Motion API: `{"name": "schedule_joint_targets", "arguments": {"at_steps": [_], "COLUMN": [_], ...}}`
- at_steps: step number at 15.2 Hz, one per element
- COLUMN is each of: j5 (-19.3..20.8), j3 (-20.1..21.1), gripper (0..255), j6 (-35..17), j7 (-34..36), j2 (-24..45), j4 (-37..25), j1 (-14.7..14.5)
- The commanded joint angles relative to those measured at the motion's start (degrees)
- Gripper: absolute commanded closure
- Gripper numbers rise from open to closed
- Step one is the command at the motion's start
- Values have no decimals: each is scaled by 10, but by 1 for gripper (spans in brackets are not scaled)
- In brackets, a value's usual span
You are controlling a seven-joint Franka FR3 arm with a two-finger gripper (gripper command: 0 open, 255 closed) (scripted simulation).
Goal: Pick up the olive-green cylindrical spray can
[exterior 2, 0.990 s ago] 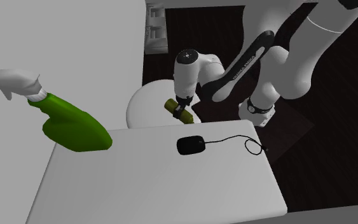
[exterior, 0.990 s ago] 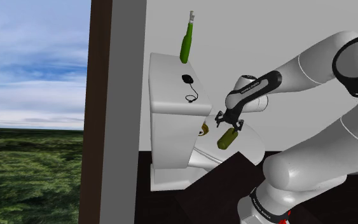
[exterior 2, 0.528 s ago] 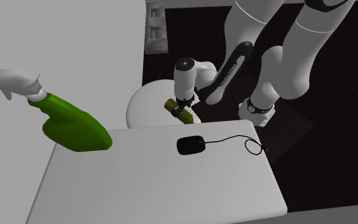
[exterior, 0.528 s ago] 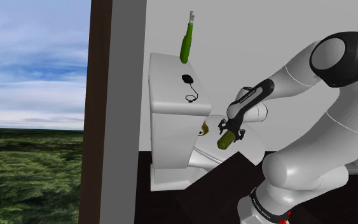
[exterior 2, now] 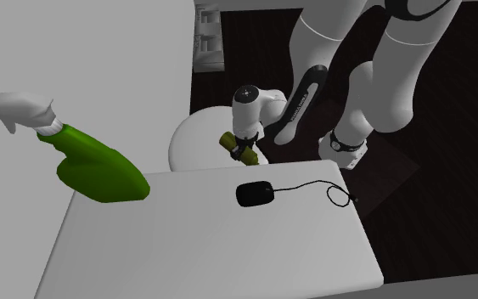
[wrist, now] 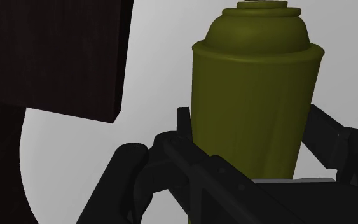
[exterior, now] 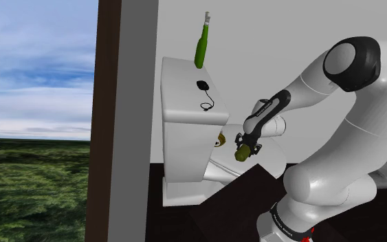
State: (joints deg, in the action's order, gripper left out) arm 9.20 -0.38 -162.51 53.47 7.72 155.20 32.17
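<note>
The olive-green spray can point(wrist: 254, 95) lies on its side on a round white seat point(exterior 2: 190, 140), just in front of a white box-shaped unit. My black gripper point(wrist: 250, 130) is shut on the can, and its fingers point(wrist: 182, 124) clasp the can's body from both sides, below the domed top. In the shoulder view the can point(exterior: 242, 153) sits under the gripper point(exterior: 245, 144), at the end of the arm's downward reach. The second exterior view shows the gripper point(exterior 2: 245, 146) down over the can point(exterior 2: 237, 144) at the seat's edge.
A black mouse point(exterior 2: 255, 194) with its cable lies on the white unit's flat top point(exterior 2: 186, 255). A bright green bottle point(exterior: 201, 45) stands at that top's far end. A dark brown post point(exterior: 106, 124) rises on the shoulder view's left. The floor point(exterior 2: 432, 127) is dark.
The arm's elbow has risen and the hand has come down around the can. The fingers, wide apart before, have closed on the can.
</note>
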Motion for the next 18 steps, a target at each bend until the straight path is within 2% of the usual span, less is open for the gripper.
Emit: {"name": "schedule_joint_targets", "arguments": {"at_steps": [1, 8, 18], "j5": [0, 1, -30], "j3": [0, -1, 8], "gripper": [255, 255, 255], "j6": [-1, -3, 90], "j7": [0, 0, -26], "j2": [2, 3, -97], "j4": [-1, 0, 6], "j1": [0, 0, 1]}}
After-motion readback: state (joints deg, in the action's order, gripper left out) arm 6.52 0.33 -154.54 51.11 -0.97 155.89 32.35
